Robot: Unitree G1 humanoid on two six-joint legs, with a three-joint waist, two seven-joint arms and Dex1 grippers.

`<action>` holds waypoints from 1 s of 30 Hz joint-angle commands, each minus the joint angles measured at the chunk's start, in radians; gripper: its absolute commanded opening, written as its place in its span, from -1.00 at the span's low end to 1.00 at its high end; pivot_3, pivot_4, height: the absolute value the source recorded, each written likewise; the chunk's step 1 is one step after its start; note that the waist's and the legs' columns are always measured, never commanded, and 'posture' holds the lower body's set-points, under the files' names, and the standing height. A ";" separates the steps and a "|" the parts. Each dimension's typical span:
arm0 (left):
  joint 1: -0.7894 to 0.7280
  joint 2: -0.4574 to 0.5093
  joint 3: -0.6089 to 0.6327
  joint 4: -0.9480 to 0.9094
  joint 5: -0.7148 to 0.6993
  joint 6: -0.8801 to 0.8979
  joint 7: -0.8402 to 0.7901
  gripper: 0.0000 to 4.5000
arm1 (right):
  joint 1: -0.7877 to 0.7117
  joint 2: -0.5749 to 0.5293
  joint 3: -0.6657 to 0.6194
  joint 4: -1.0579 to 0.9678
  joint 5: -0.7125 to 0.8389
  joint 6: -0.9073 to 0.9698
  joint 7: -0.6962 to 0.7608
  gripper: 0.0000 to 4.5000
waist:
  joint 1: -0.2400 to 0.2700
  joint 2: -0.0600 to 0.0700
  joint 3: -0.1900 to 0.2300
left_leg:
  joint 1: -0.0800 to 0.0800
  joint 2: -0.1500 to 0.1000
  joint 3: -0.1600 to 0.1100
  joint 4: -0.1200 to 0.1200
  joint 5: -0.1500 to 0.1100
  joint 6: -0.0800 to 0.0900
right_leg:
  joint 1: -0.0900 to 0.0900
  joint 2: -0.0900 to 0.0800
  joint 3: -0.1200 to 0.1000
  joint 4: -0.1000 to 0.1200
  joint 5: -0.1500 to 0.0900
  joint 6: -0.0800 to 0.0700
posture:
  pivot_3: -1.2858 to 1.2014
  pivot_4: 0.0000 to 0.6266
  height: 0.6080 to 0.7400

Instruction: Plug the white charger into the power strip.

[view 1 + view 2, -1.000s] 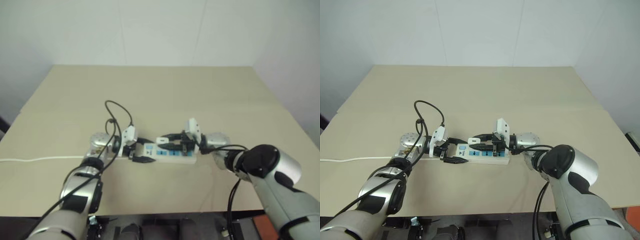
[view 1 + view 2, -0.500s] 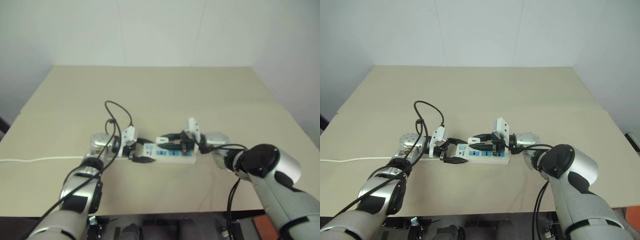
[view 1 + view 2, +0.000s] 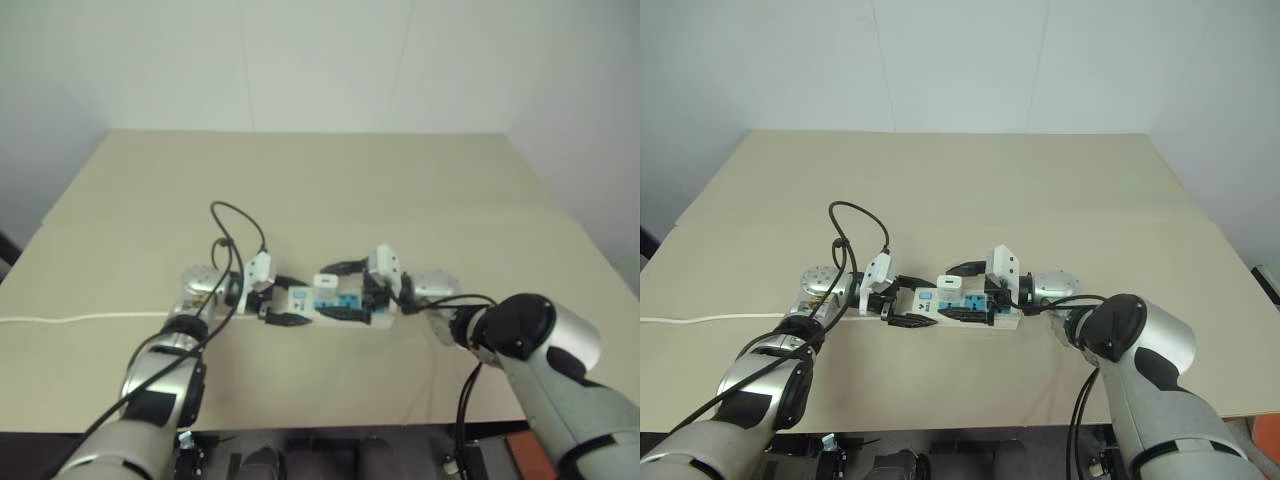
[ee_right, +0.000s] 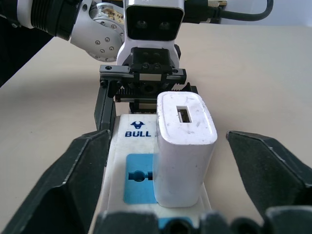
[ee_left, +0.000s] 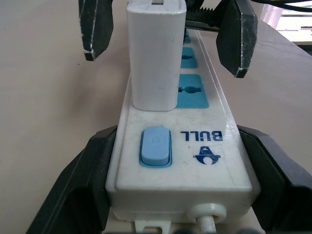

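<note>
Standing upright in the power strip's (image 5: 178, 146) socket beside its switch, the white charger (image 4: 184, 146) looks seated; the left gripper (image 5: 178, 185) clamps the strip's end, while the right gripper (image 4: 180, 161), jaws wide, should next withdraw.

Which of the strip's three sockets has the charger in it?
The socket next to the switch: the white charger stands upright in it, on the end of the power strip that the left gripper clamps. The other two blue sockets lie bare.

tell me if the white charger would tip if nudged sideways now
Probably not: the white charger stands upright, seated in the power strip. Its tall boxy shape gives leverage, so a hard nudge might rock it. The strip looks rigid.
</note>
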 commanded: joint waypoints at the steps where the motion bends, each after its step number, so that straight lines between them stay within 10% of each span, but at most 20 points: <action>1: -0.013 0.001 0.002 -0.008 0.000 -0.003 0.002 0.46 | 0.011 -0.029 0.005 0.024 -0.015 -0.023 -0.004 0.98 | 0.000 0.000 0.000 | 0.000 0.000 0.000 0.000 0.000 0.000 | 0.000 0.000 0.000 0.000 0.000 0.000 | 0.03 -0.52 1.00; 3: -0.016 -0.002 0.009 -0.008 -0.008 0.009 0.002 0.46 | 0.005 -0.049 0.000 0.024 -0.012 -0.007 0.015 0.98 | 0.000 0.000 0.000 | 0.000 0.000 0.000 0.000 0.000 0.000 | 0.000 0.000 0.000 0.000 0.000 0.000 | 0.03 -0.52 1.00; 6: -0.019 -0.003 0.011 -0.013 -0.020 0.011 -0.018 0.99 | 0.004 -0.076 -0.012 0.024 -0.011 -0.015 0.038 1.00 | 0.000 0.000 0.000 | 0.000 0.000 0.000 0.000 0.000 0.000 | 0.000 0.000 0.000 0.000 0.000 0.000 | 0.03 -0.52 1.00; 14: -0.001 -0.005 0.045 -0.091 -0.118 0.012 -0.032 0.99 | 0.008 -0.173 -0.077 0.024 0.011 0.005 0.140 1.00 | 0.000 0.000 0.000 | -0.003 0.000 0.000 0.000 0.000 0.000 | -0.001 0.000 0.000 -0.001 0.000 0.000 | 0.03 -0.52 1.00; 23: 0.192 0.343 -0.121 -0.571 -0.446 0.315 -0.032 0.99 | 0.009 -0.449 -0.105 0.024 0.037 0.090 0.332 1.00 | 0.000 0.004 0.004 | -0.006 0.002 0.001 -0.001 0.000 0.001 | -0.004 0.001 0.001 -0.004 0.000 0.000 | 0.03 -0.52 1.00; 30: 0.286 0.475 -0.078 -0.604 -0.464 0.291 -0.032 0.99 | 0.000 -0.588 -0.073 0.024 0.020 0.112 0.424 1.00 | 0.006 0.019 0.015 | -0.004 0.000 0.002 -0.001 0.000 0.001 | -0.004 0.000 0.001 -0.005 0.000 0.000 | 0.03 -0.52 1.00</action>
